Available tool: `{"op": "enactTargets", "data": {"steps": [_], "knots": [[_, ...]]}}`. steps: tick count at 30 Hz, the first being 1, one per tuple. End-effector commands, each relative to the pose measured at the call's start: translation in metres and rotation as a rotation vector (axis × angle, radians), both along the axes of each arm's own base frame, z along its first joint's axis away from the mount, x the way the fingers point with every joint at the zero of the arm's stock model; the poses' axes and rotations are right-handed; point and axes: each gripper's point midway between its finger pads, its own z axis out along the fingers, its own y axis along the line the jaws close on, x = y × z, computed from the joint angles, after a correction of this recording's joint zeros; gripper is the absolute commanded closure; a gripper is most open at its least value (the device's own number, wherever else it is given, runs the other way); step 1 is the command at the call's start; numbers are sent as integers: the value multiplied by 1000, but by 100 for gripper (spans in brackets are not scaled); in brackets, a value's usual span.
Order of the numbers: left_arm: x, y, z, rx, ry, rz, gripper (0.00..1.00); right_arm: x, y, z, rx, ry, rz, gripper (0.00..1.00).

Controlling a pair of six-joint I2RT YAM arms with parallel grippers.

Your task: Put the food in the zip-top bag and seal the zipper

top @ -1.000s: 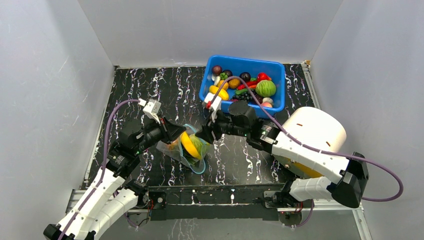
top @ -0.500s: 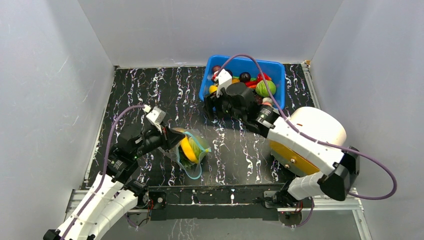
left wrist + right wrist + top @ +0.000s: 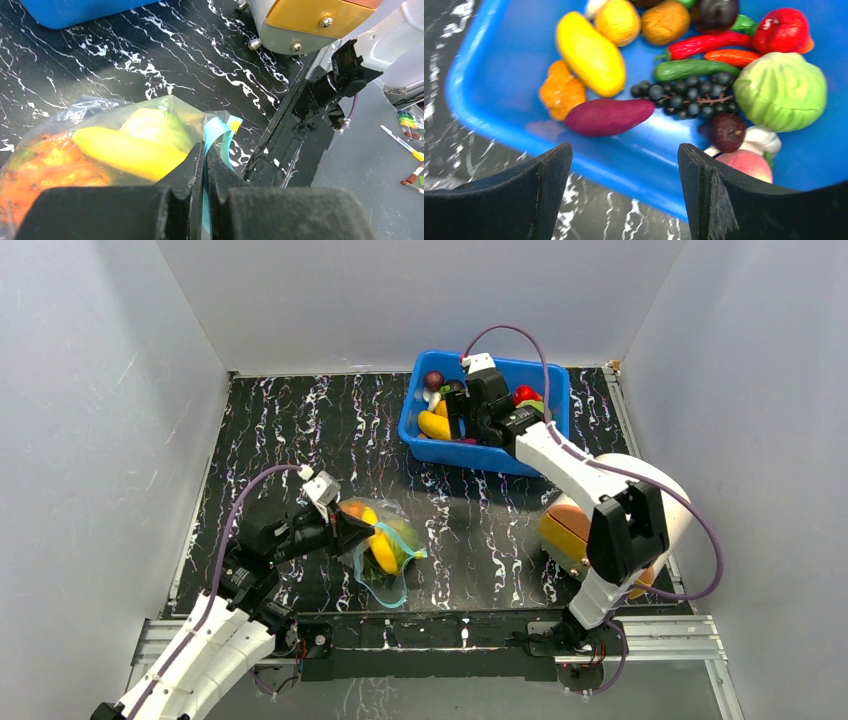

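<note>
Filling step: the zip-top bag (image 3: 378, 545), lying to the near-left of the blue bin (image 3: 470, 453) with a banana (image 3: 125, 150) inside, is pinched at its zipper (image 3: 215, 135) by the left fingers (image 3: 182, 175); the right fingers (image 3: 549, 170), spread over the bin's food (image 3: 608, 116), are judged to need lowering onto one piece.

The bin (image 3: 500, 454) sits at the far right of the worktop (image 3: 300, 430). Well in front of it and to the left lies the bag (image 3: 383, 545), with a banana (image 3: 125, 150) and other pieces inside. The left arm's fingers (image 3: 182, 175) reach in from the bag's left and press together on the strip (image 3: 214, 131) at its mouth. The right arm's fingers (image 3: 549, 172) hang apart over the bin's edge; inside, grapes (image 3: 689, 95) lie between a sweet potato (image 3: 606, 116) and a cabbage (image 3: 780, 90). A drum (image 3: 665, 495) stands in front of the bin
</note>
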Motion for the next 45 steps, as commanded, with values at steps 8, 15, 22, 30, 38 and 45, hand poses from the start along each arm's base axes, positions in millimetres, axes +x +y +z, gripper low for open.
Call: {"op": "enactTargets", "data": {"steps": [8, 15, 22, 30, 38, 45], "knots": [[0, 2, 12, -2, -88, -11, 100, 99, -34, 12, -44, -122, -209, 17], [-1, 5, 16, -8, -111, 8, 100, 141, -50, -8, -116, -136, -292, 10], [1, 6, 15, -3, -114, 16, 100, 168, -67, -18, -96, -162, -328, 9], [2, 8, 15, 3, -115, 30, 100, 200, -79, -37, -76, -161, -345, 10], [4, 7, 13, 6, -110, 30, 100, 220, -82, -40, -33, -188, -341, 23], [4, 7, 13, 7, -112, 28, 100, 222, -81, -59, -15, -156, -339, 26]]}}
